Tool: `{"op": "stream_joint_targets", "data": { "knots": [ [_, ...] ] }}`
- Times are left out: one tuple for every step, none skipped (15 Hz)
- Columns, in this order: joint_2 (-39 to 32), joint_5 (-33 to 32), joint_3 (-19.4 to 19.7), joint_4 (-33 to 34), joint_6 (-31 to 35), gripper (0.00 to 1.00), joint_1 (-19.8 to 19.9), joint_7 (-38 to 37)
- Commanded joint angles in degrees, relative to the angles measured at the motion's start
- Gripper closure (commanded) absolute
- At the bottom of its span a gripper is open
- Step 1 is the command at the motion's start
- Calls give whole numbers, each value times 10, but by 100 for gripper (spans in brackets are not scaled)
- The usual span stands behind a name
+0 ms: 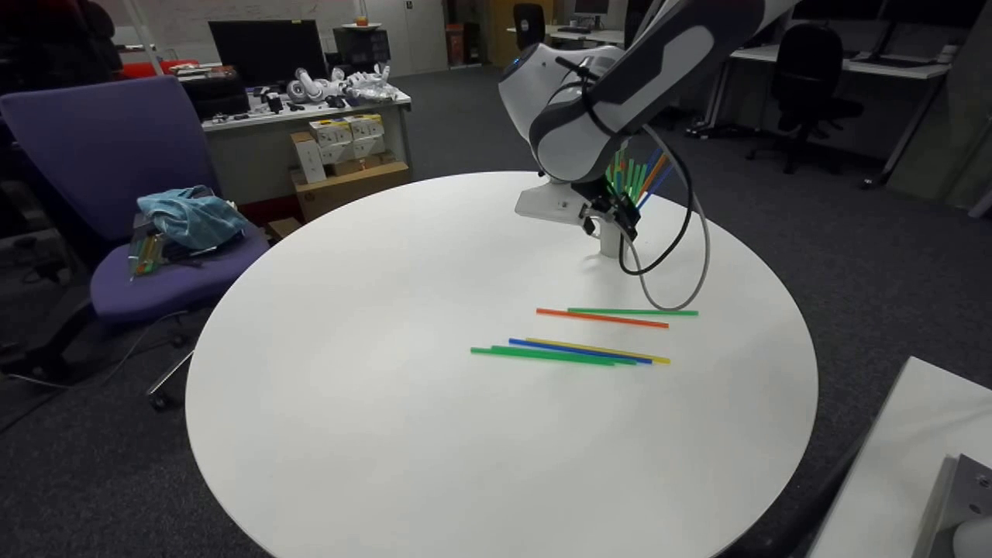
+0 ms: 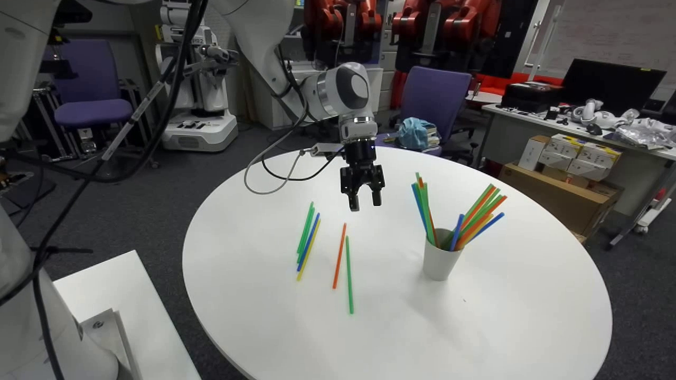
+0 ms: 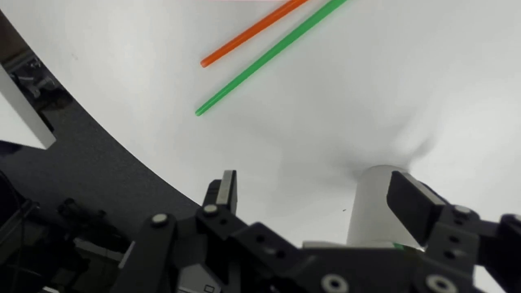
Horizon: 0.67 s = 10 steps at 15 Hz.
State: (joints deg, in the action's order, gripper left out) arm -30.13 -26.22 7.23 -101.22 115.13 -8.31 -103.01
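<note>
Fingers (image 3: 413, 205) hang spread near the straw-filled cup (image 2: 439, 261); a background robot (image 2: 211, 84) reads "PR2".

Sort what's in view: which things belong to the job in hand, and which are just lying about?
Likely the job: open gripper above the table; six loose straws; cup of leaning straws.

Probably just lying about: blue cloth on purple chair; cardboard boxes; monitor.

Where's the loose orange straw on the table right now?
In an exterior view, the orange straw lies left of the white cup, between a yellow straw on its left and a green straw on its right.
</note>
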Motion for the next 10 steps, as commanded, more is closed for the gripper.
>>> {"op": "stream_joint_targets", "data": {
  "knots": [
    [64, 6, 8, -75, 37, 0, -12, -114],
    [71, 11, 6, -83, 37, 0, -11, -145],
    [80, 15, 4, -92, 38, 0, -11, -174],
    [89, 17, 3, -100, 39, 0, -11, -204],
    [98, 19, 2, -107, 41, 0, -11, -232],
    [110, 23, -1, -113, 39, 0, -9, -257],
    [122, 27, -3, -117, 37, 0, -8, -281],
    [134, 28, -4, -120, 37, 0, -6, -305],
    [146, 29, -5, -121, 39, 0, -5, -325],
    [93, 14, -10, -81, 18, 0, -2, -293]
  ]
}}
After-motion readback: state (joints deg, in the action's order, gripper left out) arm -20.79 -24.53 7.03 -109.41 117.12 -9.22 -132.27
